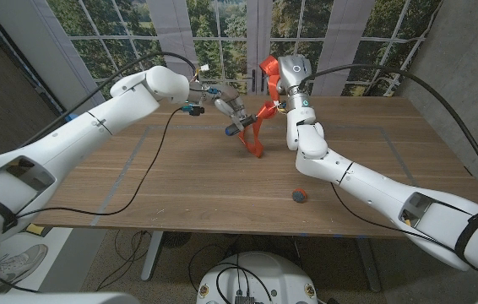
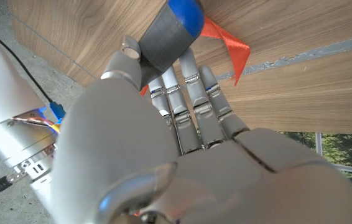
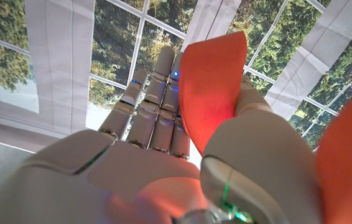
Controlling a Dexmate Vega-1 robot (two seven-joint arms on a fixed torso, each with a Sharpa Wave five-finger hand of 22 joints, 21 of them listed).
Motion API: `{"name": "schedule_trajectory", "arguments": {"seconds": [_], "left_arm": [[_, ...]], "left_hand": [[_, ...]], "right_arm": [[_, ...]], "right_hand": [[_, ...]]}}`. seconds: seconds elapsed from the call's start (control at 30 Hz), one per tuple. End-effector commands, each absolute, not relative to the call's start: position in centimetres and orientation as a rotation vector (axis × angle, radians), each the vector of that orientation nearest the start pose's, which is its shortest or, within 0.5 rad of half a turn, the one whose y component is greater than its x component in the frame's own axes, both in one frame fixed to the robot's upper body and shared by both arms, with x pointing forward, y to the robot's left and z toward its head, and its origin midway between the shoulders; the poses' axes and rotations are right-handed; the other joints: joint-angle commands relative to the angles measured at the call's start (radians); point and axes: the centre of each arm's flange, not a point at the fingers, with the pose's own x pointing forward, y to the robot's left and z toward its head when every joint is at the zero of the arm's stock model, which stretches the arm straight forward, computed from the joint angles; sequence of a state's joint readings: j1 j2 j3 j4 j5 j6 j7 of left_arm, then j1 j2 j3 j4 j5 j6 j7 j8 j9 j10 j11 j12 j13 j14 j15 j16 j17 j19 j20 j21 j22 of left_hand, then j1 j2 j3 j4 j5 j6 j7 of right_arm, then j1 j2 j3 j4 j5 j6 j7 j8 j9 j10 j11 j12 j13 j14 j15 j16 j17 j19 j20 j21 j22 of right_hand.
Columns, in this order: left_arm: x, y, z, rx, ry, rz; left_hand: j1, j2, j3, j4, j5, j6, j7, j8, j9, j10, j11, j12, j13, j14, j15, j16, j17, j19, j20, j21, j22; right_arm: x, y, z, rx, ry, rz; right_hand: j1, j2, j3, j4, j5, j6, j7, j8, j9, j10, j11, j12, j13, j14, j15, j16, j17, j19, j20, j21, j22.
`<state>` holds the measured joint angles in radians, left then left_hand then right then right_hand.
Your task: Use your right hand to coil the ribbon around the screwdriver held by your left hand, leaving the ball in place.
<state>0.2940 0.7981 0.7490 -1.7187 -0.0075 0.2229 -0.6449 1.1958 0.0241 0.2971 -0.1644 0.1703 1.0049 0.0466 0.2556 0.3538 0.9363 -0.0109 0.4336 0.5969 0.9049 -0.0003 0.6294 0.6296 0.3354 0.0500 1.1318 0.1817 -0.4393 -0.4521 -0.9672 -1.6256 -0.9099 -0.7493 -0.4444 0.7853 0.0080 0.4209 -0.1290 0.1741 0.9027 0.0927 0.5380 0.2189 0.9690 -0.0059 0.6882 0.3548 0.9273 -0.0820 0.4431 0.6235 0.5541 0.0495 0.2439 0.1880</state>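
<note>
My left hand (image 1: pixel 229 106) holds a screwdriver (image 1: pixel 241 127) with a grey and blue handle (image 2: pixel 171 28) above the middle of the table. An orange ribbon (image 1: pixel 256 127) is looped around the screwdriver, and its tail hangs down toward the tabletop (image 2: pixel 229 43). My right hand (image 1: pixel 286 76) is raised above and to the right of the screwdriver, gripping the ribbon's upper end (image 3: pixel 210 87) between thumb and fingers. A small blue and red ball (image 1: pixel 299 196) lies on the table near the front, right of centre, apart from both hands.
The wooden table (image 1: pixel 180 186) carries faint tape lines (image 1: pixel 129 165). Black cables (image 1: pixel 150 152) trail over its left side and another arcs at the right. Windows with white curtains (image 1: pixel 247 34) stand behind the table's far edge.
</note>
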Motion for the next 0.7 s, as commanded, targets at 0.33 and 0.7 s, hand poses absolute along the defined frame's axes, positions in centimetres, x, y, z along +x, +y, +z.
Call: {"name": "schedule_trajectory", "arguments": {"seconds": [0.33,0.7], "left_arm": [[60.2,17.1,13.9,1.300,-0.388,-0.604],[60.8,16.9,13.8,1.314,-0.369,-0.588]], "left_hand": [[0.110,0.111,0.015,0.007,0.005,0.072,-0.001,0.002,0.056,0.103,-0.093,-0.001,0.150,0.119,-0.207,0.003,0.001,-0.006,0.002,0.010,0.002],[0.111,0.113,0.014,0.008,0.005,0.074,0.001,-0.001,0.058,0.103,-0.095,-0.002,0.153,0.118,-0.205,0.005,0.003,-0.006,0.004,0.011,0.002]], "right_arm": [[54.9,-6.5,15.8,-1.452,-1.041,-0.779],[51.8,-6.1,17.5,-1.385,-1.126,-0.831]], "right_hand": [[0.149,0.143,0.007,-0.001,0.005,0.106,-0.065,0.181,0.039,0.007,-0.007,0.005,0.000,0.045,-0.084,-0.003,0.007,0.005,-0.009,0.000,0.002],[0.147,0.142,0.008,0.000,0.005,0.105,-0.066,0.182,0.039,0.009,-0.008,0.005,0.000,0.049,-0.083,-0.007,0.006,0.005,-0.010,0.000,0.001]]}}
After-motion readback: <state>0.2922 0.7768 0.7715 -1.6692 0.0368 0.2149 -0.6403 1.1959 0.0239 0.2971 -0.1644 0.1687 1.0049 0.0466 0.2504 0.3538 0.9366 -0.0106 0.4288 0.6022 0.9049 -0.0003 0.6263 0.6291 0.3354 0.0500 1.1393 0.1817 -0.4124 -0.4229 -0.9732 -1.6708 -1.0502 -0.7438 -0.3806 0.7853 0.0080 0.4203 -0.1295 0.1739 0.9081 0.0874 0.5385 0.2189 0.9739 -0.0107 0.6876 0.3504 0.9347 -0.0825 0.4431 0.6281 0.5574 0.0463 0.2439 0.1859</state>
